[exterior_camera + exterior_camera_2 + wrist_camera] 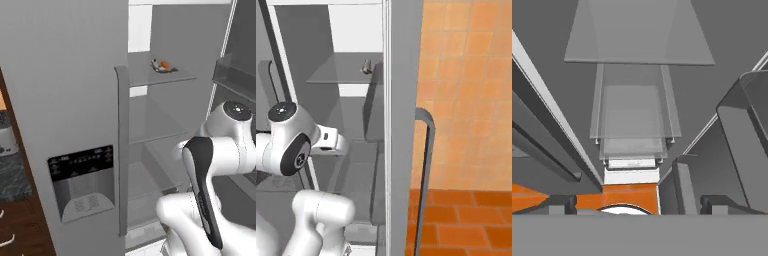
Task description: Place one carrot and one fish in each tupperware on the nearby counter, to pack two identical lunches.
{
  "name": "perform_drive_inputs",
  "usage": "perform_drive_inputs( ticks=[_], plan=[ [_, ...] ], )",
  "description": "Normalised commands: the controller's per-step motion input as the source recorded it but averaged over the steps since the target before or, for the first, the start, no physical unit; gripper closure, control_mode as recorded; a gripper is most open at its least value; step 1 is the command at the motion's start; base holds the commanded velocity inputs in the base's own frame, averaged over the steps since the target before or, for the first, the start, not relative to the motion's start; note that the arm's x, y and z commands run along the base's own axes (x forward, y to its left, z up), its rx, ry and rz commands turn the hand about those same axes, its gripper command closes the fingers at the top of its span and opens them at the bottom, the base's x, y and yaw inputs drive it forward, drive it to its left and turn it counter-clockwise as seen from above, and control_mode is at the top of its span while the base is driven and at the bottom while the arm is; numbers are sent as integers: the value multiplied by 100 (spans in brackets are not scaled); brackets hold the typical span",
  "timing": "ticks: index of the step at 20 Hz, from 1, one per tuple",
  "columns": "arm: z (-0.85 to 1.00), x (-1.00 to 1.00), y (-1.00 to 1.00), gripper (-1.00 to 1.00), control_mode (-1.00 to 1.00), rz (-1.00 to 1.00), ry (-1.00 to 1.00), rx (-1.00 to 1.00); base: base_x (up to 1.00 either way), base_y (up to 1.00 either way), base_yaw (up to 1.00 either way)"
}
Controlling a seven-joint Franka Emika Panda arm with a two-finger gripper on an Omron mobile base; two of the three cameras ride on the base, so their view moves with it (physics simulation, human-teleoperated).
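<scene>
On upper fridge shelf (165, 77): food items (161, 65); closed door (65, 110) left.

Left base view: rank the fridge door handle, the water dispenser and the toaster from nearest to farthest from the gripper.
1. Fridge door handle, just left of the open gripper.
2. Water dispenser, on the door face, further left.
3. Toaster, far left edge.

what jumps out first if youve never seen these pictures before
The open grey fridge dominates, its door carrying a dark dispenser panel at lower left. On an upper glass shelf sits a small orange and white heap of food. The white robot arm with dark joints rises at lower right, reaching into the fridge.
</scene>
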Motion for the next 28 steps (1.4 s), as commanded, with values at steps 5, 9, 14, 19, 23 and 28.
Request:
perform_drive_inputs(
  ticks=[5, 9, 14, 19, 23, 28],
  plan=[
    [9, 25, -9, -100, -100, 1, -5, 1, 7, -5, 1],
    [42, 50, 1, -100, -100, 0, -28, 0, 0, 0, 0],
    [48, 79, 6, -100, -100, -1, -21, 0, 0, 0, 0],
    [48, 94, 0, -100, -100, -8, -9, 0, 0, 0, 0],
    [65, 76, -1, -100, -100, -3, -13, 0, 0, 0, 0],
    [83, 35, -5, -100, -100, 0, -8, 3, 0, 0, 0]
  ],
)
